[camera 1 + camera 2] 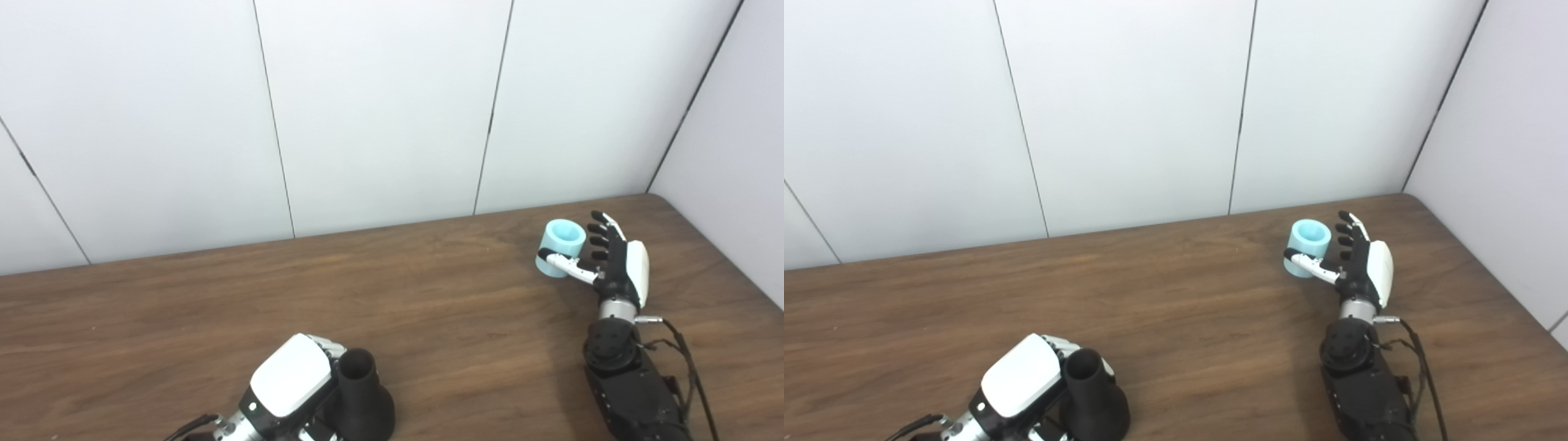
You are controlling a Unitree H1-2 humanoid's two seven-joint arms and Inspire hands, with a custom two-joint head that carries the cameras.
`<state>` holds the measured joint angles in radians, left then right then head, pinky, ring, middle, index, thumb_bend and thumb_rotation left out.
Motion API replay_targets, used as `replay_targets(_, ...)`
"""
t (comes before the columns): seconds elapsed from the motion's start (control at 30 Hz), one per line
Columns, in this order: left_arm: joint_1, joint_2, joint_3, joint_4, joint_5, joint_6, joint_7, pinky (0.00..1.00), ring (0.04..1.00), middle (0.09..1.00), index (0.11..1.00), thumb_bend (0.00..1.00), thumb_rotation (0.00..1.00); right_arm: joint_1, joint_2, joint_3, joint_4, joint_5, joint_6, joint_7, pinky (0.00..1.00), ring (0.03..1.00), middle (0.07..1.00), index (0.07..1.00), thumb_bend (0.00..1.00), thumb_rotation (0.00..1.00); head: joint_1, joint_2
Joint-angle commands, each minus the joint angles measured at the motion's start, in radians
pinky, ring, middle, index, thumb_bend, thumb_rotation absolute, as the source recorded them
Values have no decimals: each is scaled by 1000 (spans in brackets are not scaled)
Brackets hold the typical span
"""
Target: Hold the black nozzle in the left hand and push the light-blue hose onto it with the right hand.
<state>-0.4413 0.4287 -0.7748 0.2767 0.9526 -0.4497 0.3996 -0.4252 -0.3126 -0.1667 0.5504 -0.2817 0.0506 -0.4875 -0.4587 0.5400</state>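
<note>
The black nozzle [362,398] is held upright in the left hand [293,383], whose fingers are wrapped around its flared base; the narrow open end is thereby presented upward for mating. The light-blue hose [560,247] stands on the desk [429,294], well apart from the nozzle, at the palm side of the right hand [615,260]. The right hand's fingers are spread beside the hose and its thumb is laid across the hose's wall; a full clamp is not yet judged achieved, so closure appears necessary before lifting.

No readable text, labels (none anywhere)
</note>
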Motion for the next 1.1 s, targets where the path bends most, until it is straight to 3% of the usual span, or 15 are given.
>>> replay_targets(0.0, 52, 19, -46, 18, 48, -20, -36, 287, 363, 430, 529, 497, 0, -3, 16, 24, -7, 13, 23, 52, 410, 528, 614, 759, 1000, 312, 0, 2)
replay_targets(0.2, 52, 16, -44, 13, 48, -20, -37, 310, 380, 432, 528, 499, 0, 2, 5, 37, -30, 16, 44, 80, 475, 576, 634, 702, 1000, 306, 3, -1)
replay_targets(0.3, 53, 14, -41, 14, 60, -19, -36, 283, 363, 429, 528, 497, 0, 19, -3, 48, -70, 33, 66, 131, 380, 488, 556, 645, 985, 256, 6, -1)
replay_targets(0.33, 53, 15, -42, 15, 59, -19, -36, 284, 361, 431, 530, 497, 0, 24, -6, 54, -86, 37, 86, 151, 280, 372, 450, 630, 976, 244, 6, -1)
replay_targets(0.37, 53, 16, -44, 14, 56, -19, -38, 291, 358, 436, 532, 496, 0, 29, -8, 59, -103, 41, 107, 172, 241, 334, 418, 619, 966, 241, 6, -1)
replay_targets(0.47, 55, 17, -43, 12, 46, -20, -43, 315, 368, 439, 529, 498, 0, 38, -17, 72, -129, 54, 143, 223, 207, 295, 379, 596, 934, 222, 6, 0)
replay_targets(0.53, 56, 17, -40, 11, 44, -19, -46, 318, 377, 436, 531, 498, 0, 42, -20, 76, -138, 59, 148, 240, 231, 324, 403, 572, 917, 211, 6, 0)
replay_targets(0.57, 56, 17, -39, 10, 43, -19, -50, 323, 378, 426, 520, 499, 0, 44, -21, 77, -141, 59, 147, 244, 289, 383, 444, 541, 900, 200, 6, 0)
replay_targets(0.6, 55, 17, -40, 11, 43, -19, -51, 333, 387, 425, 517, 500, 0, 45, -22, 78, -143, 59, 144, 246, 295, 384, 442, 514, 717, 175, 6, -1)
replay_targets(0.63, 54, 17, -40, 11, 44, -19, -52, 337, 391, 427, 516, 500, 0, 46, -23, 78, -144, 58, 142, 248, 301, 385, 440, 499, 623, 161, 6, -1)
replay_targets(0.7, 54, 16, -38, 11, 47, -19, -52, 321, 384, 430, 525, 499, 0, 51, -23, 78, -151, 54, 135, 246, 336, 406, 449, 487, 545, 147, 6, -2)
replay_targets(0.77, 54, 15, -37, 12, 53, -19, -52, 301, 379, 427, 526, 499, 0, 55, -22, 76, -155, 56, 124, 244, 369, 424, 458, 483, 529, 141, 6, -2)
replay_targets(0.87, 52, 15, -37, 12, 59, -19, -54, 342, 407, 431, 515, 502, 0, 64, -16, 68, -171, 66, 112, 240, 418, 455, 486, 479, 531, 15, 6, -2)
replay_targets(1.07, 53, 14, -39, 14, 50, -19, -54, 324, 369, 429, 515, 499, 0, 80, -15, 71, -214, 71, 84, 246, 454, 469, 493, 473, 529, 0, 6, 0)
